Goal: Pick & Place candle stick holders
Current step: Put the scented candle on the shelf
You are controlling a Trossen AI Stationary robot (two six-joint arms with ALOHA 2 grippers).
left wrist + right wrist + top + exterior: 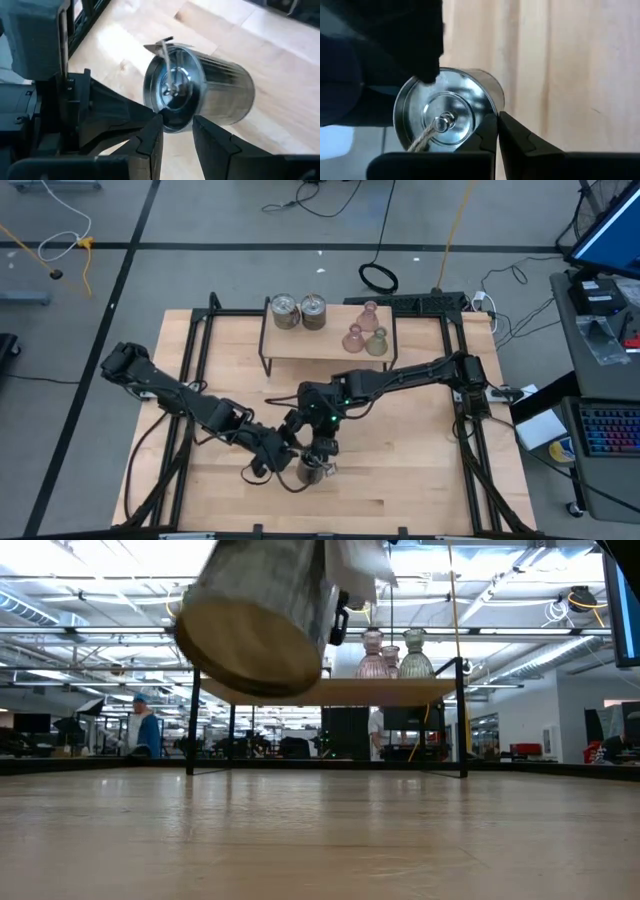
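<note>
A shiny silver holder hangs tilted above the table near its front middle; it fills the top of the low view. My right gripper is shut on its rim. My left gripper is open, with one finger on each side of the rim's opposite part and a gap showing. Two more silver holders and three glass holders, two pinkish and one olive-green, stand on a raised wooden shelf at the back. My right gripper pinches the silver holder's open rim, one finger inside the cup and one outside. The fingers come from above, slanting down. The holder is lifted clear of the table and tilted, its flat base turned down toward the near edge.
The shelf stands on thin black legs at the table's far middle. Black frame rails run along both sides of the tabletop. Bare wood lies under and around the grippers. People show in the room beyond the table.
</note>
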